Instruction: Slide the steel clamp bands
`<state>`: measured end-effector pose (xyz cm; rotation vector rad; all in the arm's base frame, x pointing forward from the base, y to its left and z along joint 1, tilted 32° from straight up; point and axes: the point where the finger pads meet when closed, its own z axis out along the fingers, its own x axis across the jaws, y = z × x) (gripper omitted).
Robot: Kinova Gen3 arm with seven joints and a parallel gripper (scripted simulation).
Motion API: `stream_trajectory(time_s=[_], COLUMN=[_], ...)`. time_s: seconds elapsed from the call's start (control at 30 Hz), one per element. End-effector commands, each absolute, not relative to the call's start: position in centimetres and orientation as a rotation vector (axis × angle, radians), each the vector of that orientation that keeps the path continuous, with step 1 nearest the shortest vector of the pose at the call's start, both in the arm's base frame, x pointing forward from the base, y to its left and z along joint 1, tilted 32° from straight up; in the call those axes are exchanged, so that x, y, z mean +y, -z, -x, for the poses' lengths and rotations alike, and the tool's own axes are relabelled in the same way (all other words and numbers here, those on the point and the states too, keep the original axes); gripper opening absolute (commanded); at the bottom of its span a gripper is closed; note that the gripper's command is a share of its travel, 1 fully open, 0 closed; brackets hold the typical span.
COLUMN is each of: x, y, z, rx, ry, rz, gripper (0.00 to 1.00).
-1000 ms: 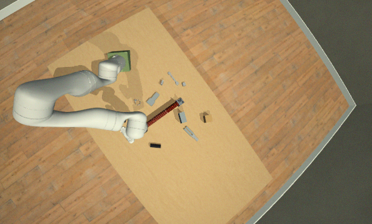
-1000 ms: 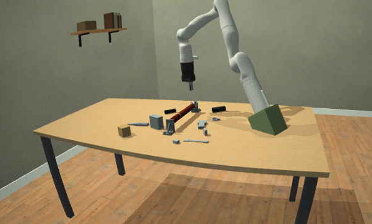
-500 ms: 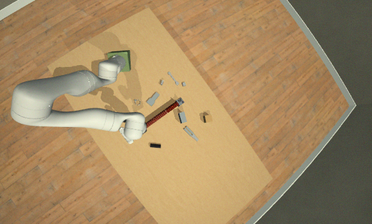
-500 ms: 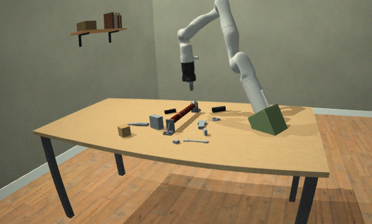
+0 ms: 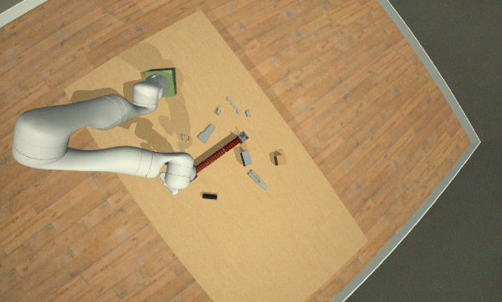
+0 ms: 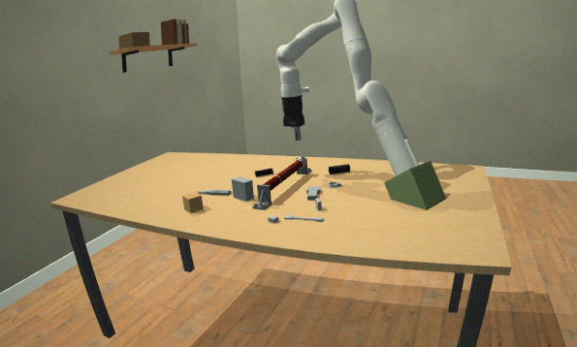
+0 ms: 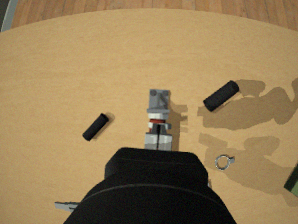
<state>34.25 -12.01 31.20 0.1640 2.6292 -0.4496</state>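
While the arm (image 6: 363, 63) rises from a green block (image 6: 416, 186) at the far right of the counter (image 6: 368, 242), its end effector (image 6: 297, 134) hangs in the air above the far end of the hose (image 6: 282, 175), fingers pressed fully together with nothing between them and well clear of everything below. Hose: dark red, ribbed, straight, raised off the counter between two grey stands, one at the near end (image 6: 263, 197) and one at the far end (image 6: 304, 166); seen from above it runs diagonally (image 5: 218, 155) from under the wrist to the stand (image 5: 243, 137). Clamp bands: too small to make out on the hose in any view. Around the hose, all apart from it: a grey cube (image 6: 241, 188) just left of the near stand; a small tan cube (image 6: 192, 203) further left; a flat grey tool (image 6: 214, 192) between those two and behind them; two short black cylinders, one left of the far stand (image 6: 264, 172) and one right of it (image 6: 338, 169); a small metal ring (image 6: 335, 184) near the right-hand cylinder; a grey bracket (image 6: 312, 192); a slim grey wrench (image 6: 304, 218) with a small grey nut (image 6: 272, 219) beside it toward the front edge. Wrist view: dark body of the end effector fills the lower frame, the far stand (image 7: 158, 100) straight ahead, black cylinders on either side.
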Motion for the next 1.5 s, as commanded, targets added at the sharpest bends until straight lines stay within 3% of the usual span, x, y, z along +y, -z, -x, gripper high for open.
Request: stream_trajectory(time_s=[0.0, 1.47], x=[-11.67, -12.17], y=[-31.04, -30.82], z=[-34.33, -34.26], rx=[2.631, 2.634], ry=[0.432, 0.418], rz=[-0.152, -0.124], gripper=[0.00, 0.00])
